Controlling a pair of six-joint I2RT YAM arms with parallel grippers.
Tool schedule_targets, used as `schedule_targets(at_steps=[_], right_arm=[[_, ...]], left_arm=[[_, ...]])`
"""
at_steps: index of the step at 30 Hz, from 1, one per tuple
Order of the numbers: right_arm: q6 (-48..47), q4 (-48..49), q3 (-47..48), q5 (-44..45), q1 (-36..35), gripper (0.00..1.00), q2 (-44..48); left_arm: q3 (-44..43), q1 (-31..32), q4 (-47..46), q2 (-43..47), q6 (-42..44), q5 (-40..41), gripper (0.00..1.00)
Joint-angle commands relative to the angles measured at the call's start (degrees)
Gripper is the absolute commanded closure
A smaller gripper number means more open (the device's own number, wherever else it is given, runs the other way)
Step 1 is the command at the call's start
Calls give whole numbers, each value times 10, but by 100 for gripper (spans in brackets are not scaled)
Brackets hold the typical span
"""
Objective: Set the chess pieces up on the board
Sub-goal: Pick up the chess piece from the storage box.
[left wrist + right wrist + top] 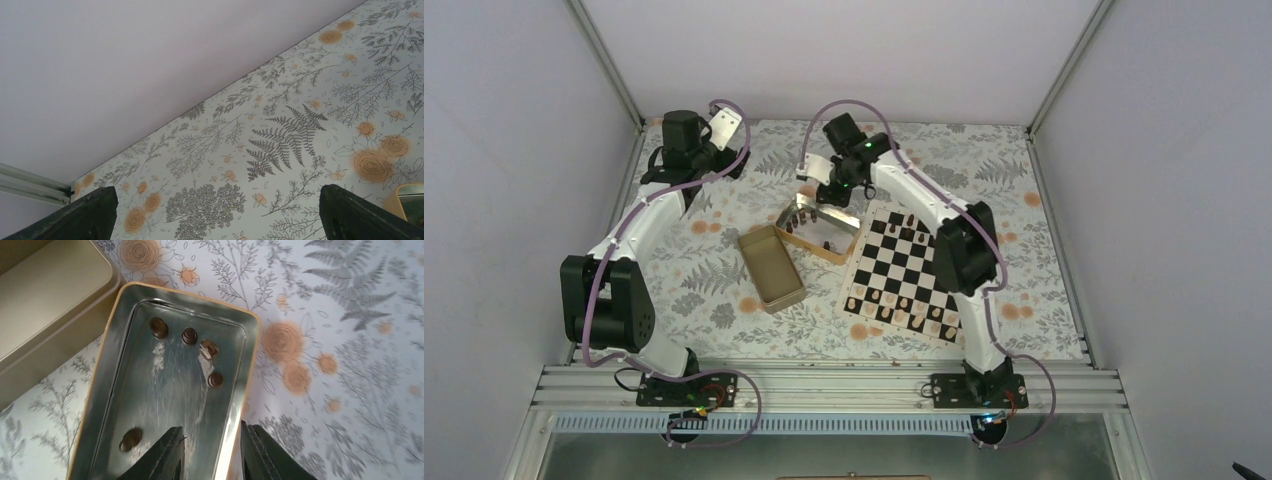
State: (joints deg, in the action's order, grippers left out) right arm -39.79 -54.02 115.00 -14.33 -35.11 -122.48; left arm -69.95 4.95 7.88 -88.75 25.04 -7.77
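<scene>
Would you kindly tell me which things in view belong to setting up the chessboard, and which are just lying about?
Belonging to the job:
- dark chess pieces, five of them in the open tin
- board

Just lying about:
- second golden tin, beside the open one
- floral tablecloth

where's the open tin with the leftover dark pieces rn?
Top view, mid-table: the open tin sits between the other golden tin on its left and the chessboard on its right, with the right gripper above it.
</scene>
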Motion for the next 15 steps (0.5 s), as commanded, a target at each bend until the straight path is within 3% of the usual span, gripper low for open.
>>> schedule_targets(at_steps=[1,7,15], right_arm=[[2,45,25,-11,-26,67,-45],[7,129,16,4,-46,66,-81],[-7,162,17,13,-49,62,-115]], left_arm=[[-11,1,-2,9,-1,-10,0],[-8,1,-5,12,0,-5,0],[-7,1,-6,8,-1,-9,0]])
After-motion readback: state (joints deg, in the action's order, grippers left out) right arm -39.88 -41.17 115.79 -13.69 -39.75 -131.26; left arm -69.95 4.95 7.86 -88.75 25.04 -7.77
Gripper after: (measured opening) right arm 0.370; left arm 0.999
